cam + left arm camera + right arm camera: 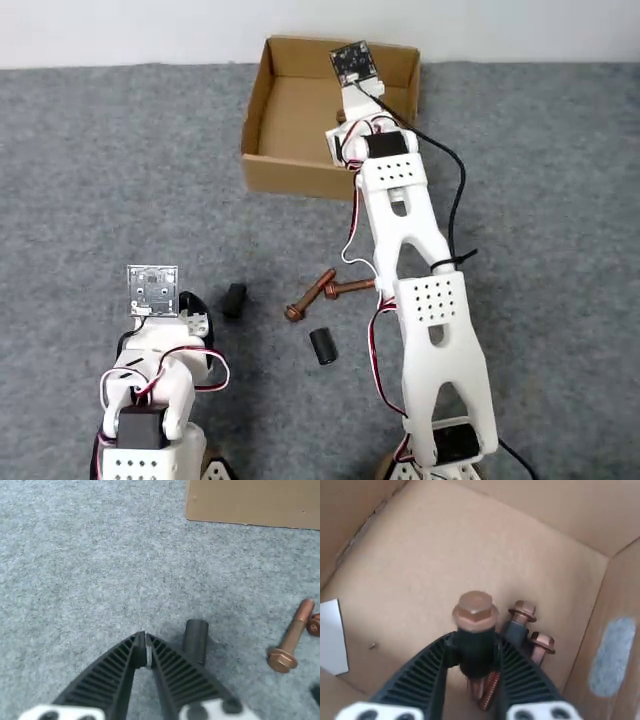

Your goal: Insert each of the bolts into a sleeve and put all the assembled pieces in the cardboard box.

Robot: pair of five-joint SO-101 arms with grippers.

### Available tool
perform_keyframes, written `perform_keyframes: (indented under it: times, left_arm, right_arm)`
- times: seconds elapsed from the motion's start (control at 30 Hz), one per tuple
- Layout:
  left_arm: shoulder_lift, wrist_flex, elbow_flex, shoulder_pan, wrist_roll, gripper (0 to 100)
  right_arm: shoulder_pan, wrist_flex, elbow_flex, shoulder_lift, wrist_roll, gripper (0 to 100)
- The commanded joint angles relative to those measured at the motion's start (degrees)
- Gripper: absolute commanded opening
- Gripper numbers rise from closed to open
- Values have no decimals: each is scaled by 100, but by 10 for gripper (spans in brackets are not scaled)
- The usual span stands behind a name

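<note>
Your right gripper sits inside the cardboard box, fingers clamped on a black sleeve with a copper bolt through it. The piece's long axis runs crosswise to the grip. The hex head faces the wrist camera and the threaded end points down at the box floor. You cannot tell whether the thread touches that floor. Just beside it, two finished pieces lie on the box floor close to a side wall. The held piece is well within the box walls, so parting the fingers should likely drop it next to those two. Expect it to tip over as it lands.

Outside the box, on the carpet well in front of its front wall, your left gripper has its fingers together and holds nothing. A loose sleeve lies just beside its tips, long axis roughly along the fingers. This arm is clearly the nearer one to it. Two bare bolts and a second sleeve lie in front of the box too, between the arms.
</note>
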Motion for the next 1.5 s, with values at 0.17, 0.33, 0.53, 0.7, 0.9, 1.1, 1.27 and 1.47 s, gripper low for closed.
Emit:
perform_keyframes:
  times: [0.17, 0.33, 0.53, 0.7, 0.9, 1.1, 1.27, 1.47]
  left_arm:
    - [0, 44, -22, 9, -26, 7]
    - [0, 44, -22, 0, -26, 7]
    - [0, 44, -22, -35, -35, 7]
    - [-9, 9, -22, -352, -466, 7]
    - [-9, 35, -22, -466, -1591, 7]
    - [-9, 9, -22, -475, -1749, 8]
    - [-9, -167, -22, -624, -1749, 8]
    - [0, -360, -22, -897, -1732, 8]
  right_arm:
    - [-268, 989, -1248, -57, 105, 142]
    - [-426, 1763, -2303, -57, 123, 15]
    - [-664, 3503, -2629, -541, 88, 20]
    - [-831, 4549, -2629, -945, 88, 20]
    - [-840, 4541, -2215, -1393, 53, 20]
    - [-875, 4541, 79, -2862, -457, 20]
    - [-1051, 4523, 2796, -4532, -862, 20]
    - [-1297, 4505, 5108, -6097, -1336, 20]
